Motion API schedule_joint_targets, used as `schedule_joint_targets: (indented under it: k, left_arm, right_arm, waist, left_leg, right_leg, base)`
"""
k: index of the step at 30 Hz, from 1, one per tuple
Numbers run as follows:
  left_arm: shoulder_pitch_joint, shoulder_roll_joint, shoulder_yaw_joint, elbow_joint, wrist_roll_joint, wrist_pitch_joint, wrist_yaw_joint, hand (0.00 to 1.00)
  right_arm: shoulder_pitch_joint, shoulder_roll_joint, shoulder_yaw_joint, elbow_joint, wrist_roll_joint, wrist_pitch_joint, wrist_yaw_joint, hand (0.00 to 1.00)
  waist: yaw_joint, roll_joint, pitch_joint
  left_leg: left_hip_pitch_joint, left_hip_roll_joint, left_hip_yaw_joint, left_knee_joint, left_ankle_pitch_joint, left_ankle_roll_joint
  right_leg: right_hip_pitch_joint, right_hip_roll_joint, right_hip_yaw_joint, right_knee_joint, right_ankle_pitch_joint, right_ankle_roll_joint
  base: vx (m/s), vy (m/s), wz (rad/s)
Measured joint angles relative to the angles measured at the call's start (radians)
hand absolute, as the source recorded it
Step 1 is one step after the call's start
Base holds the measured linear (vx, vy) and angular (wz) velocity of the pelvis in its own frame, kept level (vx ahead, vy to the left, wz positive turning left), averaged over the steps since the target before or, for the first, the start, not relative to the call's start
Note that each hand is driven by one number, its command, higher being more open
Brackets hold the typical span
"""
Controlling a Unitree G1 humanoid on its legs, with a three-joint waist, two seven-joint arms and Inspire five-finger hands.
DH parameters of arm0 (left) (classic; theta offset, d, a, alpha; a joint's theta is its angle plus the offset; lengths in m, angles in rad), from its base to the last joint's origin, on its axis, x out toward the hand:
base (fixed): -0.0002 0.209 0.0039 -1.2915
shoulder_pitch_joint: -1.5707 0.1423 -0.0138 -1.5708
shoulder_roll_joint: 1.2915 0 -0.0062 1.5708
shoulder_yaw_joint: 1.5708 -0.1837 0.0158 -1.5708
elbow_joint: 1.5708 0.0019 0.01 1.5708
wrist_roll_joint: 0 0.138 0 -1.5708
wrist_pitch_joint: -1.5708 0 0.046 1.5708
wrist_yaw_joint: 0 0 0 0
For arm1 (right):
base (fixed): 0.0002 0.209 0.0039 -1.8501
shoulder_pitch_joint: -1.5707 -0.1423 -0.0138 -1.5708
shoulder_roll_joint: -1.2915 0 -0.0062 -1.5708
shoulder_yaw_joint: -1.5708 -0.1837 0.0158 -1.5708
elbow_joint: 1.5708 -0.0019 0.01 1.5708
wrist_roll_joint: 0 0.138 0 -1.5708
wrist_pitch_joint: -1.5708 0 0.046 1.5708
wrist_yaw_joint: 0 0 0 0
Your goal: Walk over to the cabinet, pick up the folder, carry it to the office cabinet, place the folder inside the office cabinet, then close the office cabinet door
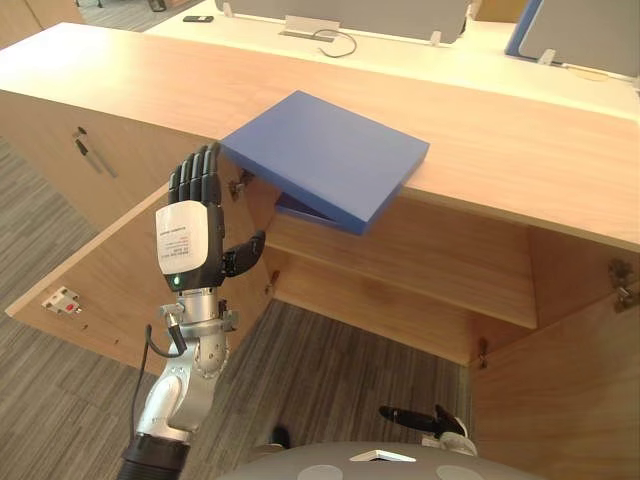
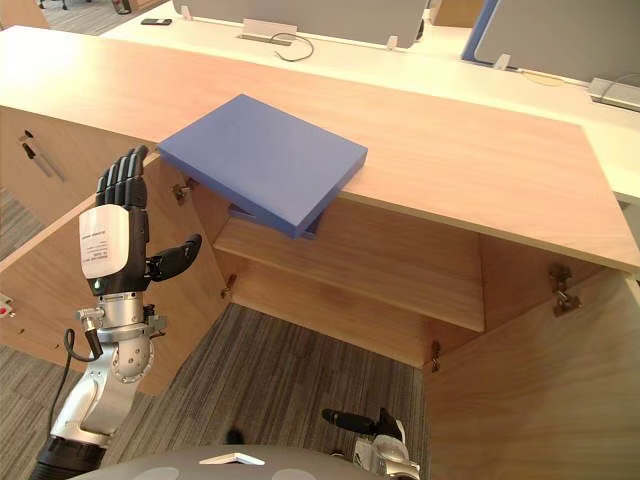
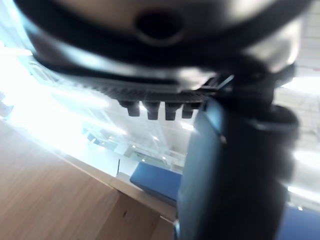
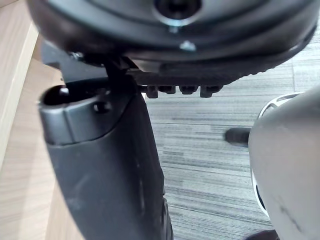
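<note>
A flat blue folder (image 1: 325, 155) lies on the wooden cabinet top (image 1: 520, 160), one corner jutting out over the front edge above the open compartment. My left hand (image 1: 185, 235) is raised in front of the cabinet, just left of and slightly below the folder's near-left corner. Its fingers are straight, its thumb is spread, and it holds nothing. In the left wrist view the folder (image 3: 155, 180) shows past the fingers. My right hand (image 1: 415, 418) hangs low near the floor, relaxed and empty.
Both cabinet doors stand open: the left door (image 1: 100, 290) swings out beside my left arm, the right door (image 1: 560, 400) at the lower right. A shelf (image 1: 400, 270) crosses the inside. Behind the cabinet stands a pale desk (image 1: 420, 55) with a cable and screens.
</note>
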Motion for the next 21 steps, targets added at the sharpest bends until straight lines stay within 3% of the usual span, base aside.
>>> schedule_joint_targets:
  k: [7, 21]
  left_arm:
    - [-0.056, 0.054, 0.012, 0.041, 0.042, 0.005, -0.027, 1.0]
    - [-0.175, 0.125, 0.004, 0.105, 0.044, 0.027, -0.054, 1.0]
  right_arm:
    - [-0.002, -0.007, 0.003, 0.002, 0.0, 0.0, 0.015, 1.0]
    - [-0.009, -0.004, 0.005, 0.001, 0.0, 0.0, 0.034, 1.0]
  waist:
    - [-0.006, 0.005, 0.003]
    - [-0.038, -0.01, -0.002]
  left_leg:
    - [0.002, 0.003, 0.012, 0.0, 0.007, -0.002]
    - [0.005, 0.001, 0.039, 0.0, 0.002, -0.008]
  right_leg:
    - [0.002, 0.006, 0.016, -0.019, 0.002, -0.003]
    - [0.005, 0.009, 0.038, -0.053, 0.026, -0.005]
  base:
    - [-0.05, -0.009, -0.05]
    - [0.02, 0.001, -0.06]
